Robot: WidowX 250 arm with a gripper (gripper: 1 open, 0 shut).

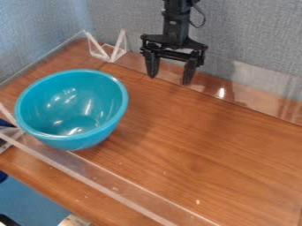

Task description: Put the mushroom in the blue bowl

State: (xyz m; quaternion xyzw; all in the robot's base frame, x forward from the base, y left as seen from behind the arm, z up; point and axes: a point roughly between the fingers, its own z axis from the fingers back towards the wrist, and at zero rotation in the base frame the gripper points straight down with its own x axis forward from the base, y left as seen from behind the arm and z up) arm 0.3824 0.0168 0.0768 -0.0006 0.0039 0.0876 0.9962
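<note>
The blue bowl (pixel 104 125) stands on the left side of the wooden table (pixel 200 141), upright, and I see only glossy reflections inside it. My gripper (pixel 170 76) hangs at the back of the table, up and to the right of the bowl and well apart from it. It points down with its black fingers (pixel 151 69) spread open, and nothing shows between them. The mushroom is not visible anywhere in this view.
A low clear plastic wall (pixel 94 172) runs along the table's front and left edges, and another clear panel (pixel 253 79) stands at the back right. White triangular brackets (pixel 113 46) sit at the back left corner. A grey-blue backdrop rises behind.
</note>
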